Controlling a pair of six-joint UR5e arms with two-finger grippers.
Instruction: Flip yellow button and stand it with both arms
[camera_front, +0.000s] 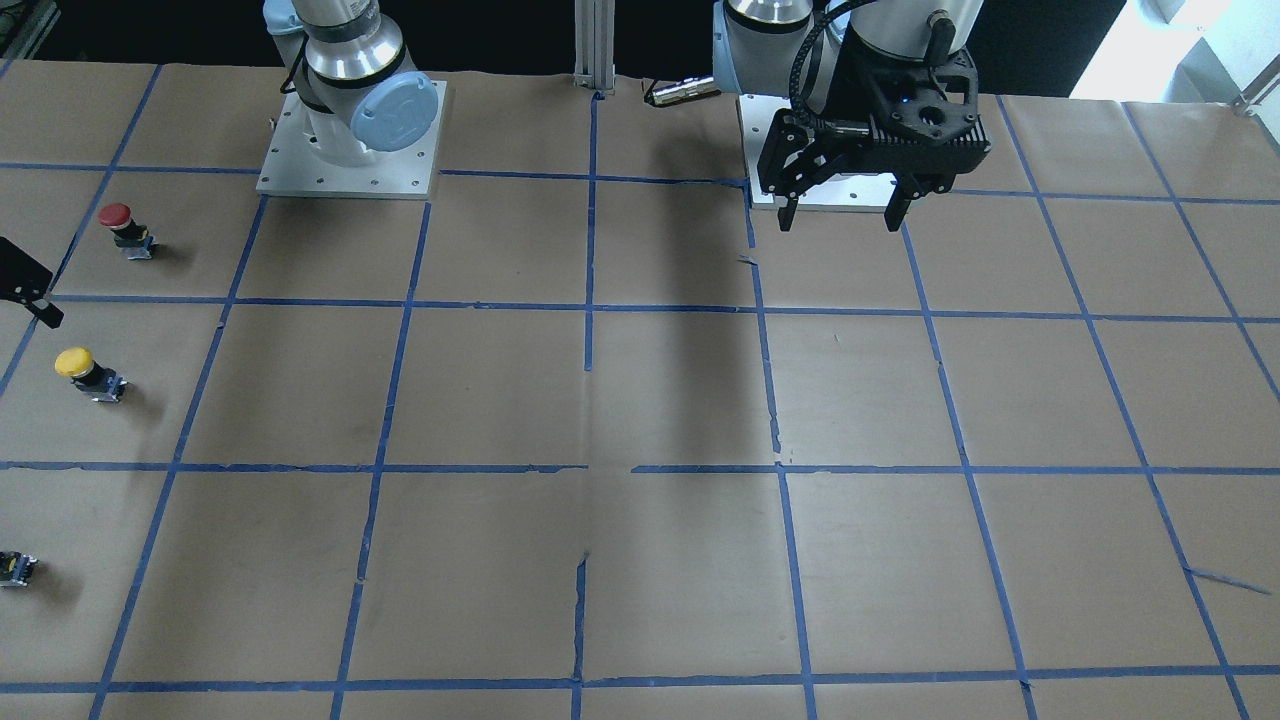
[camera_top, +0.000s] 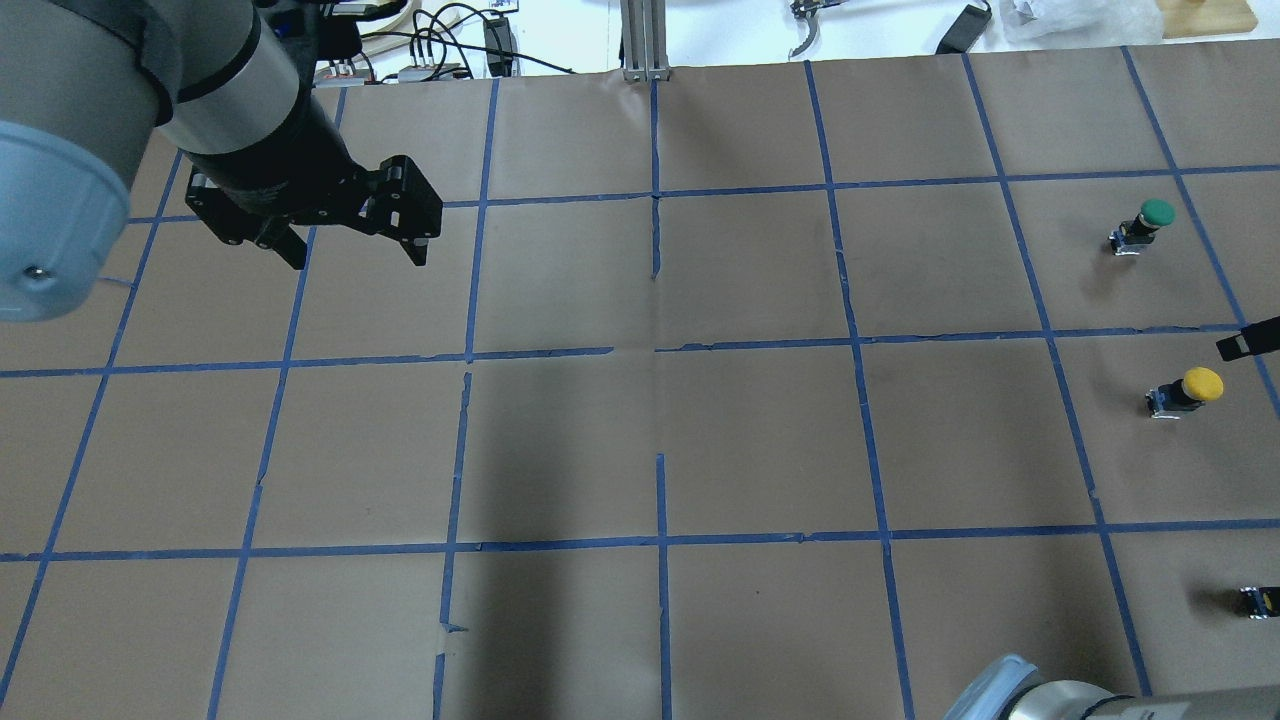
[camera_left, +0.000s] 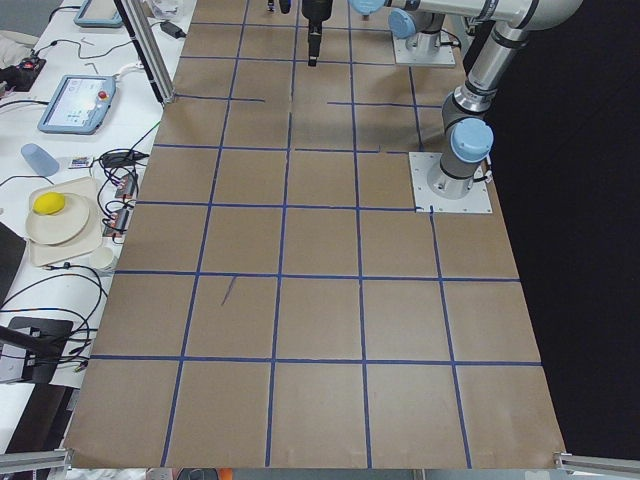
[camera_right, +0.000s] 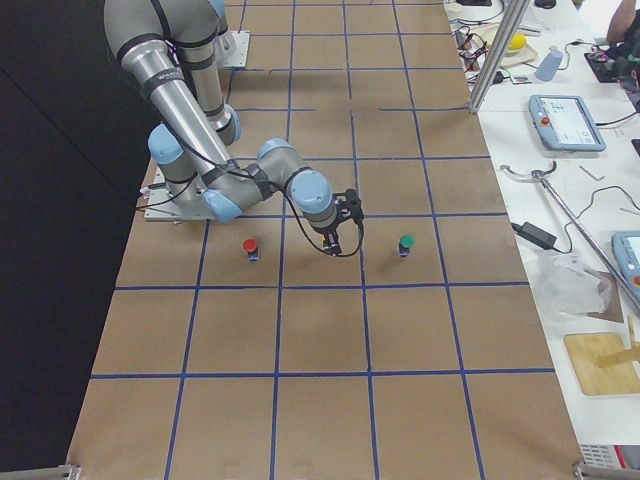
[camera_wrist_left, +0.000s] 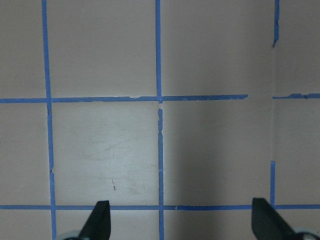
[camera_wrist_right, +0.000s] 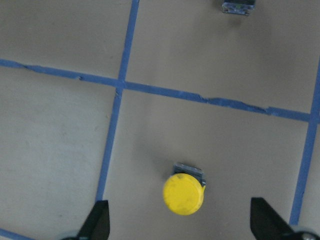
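The yellow button (camera_wrist_right: 184, 192) stands on the brown paper with its yellow cap up and its dark body below. It also shows in the overhead view (camera_top: 1188, 390) and the front view (camera_front: 87, 372). My right gripper (camera_wrist_right: 181, 226) hangs open above it, one finger on each side, touching nothing. In the overhead view only one right fingertip (camera_top: 1248, 343) shows at the right edge. My left gripper (camera_top: 358, 260) is open and empty above the table's far side, also in the front view (camera_front: 843, 212) and left wrist view (camera_wrist_left: 182, 220).
A red-capped button (camera_front: 125, 229) and a green-capped button (camera_top: 1143, 226) stand on either side of the yellow one. The green-capped button's black-grey body shows at the front view's left edge. Blue tape lines grid the paper. Screens and cables lie beyond the table's far edge.
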